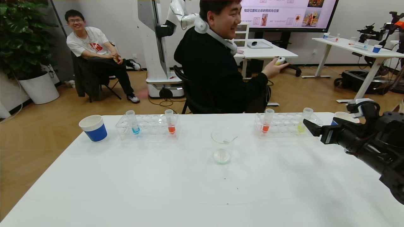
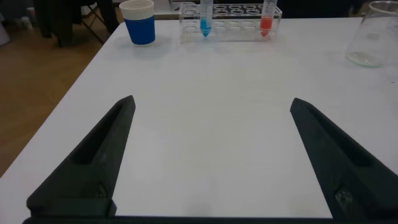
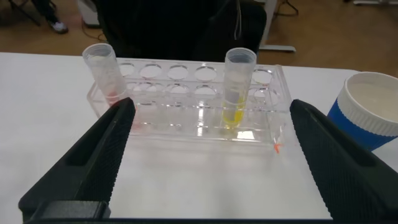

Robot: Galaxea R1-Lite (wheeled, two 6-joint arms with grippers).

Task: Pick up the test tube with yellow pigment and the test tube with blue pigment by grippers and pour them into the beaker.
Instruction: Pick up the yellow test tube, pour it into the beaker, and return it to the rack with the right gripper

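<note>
1. While my right gripper (image 3: 208, 155) hangs open, just short of the right rack (image 3: 186, 121), the test tube with yellow pigment (image 3: 236, 87) stands upright there.
2. I'd judge the tube light, slick and rigid; I'd pinch it below the rim.
3. My left gripper (image 2: 211, 155) is open, well back from the test tube with blue pigment (image 2: 205, 17).
4. I see the beaker (image 1: 222, 145) mid-table.

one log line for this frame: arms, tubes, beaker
right gripper: open, facing yellow tube in rack | left gripper: open, over bare table | blue tube: racked | beaker: empty, centre | stage: pre-grasp
</note>
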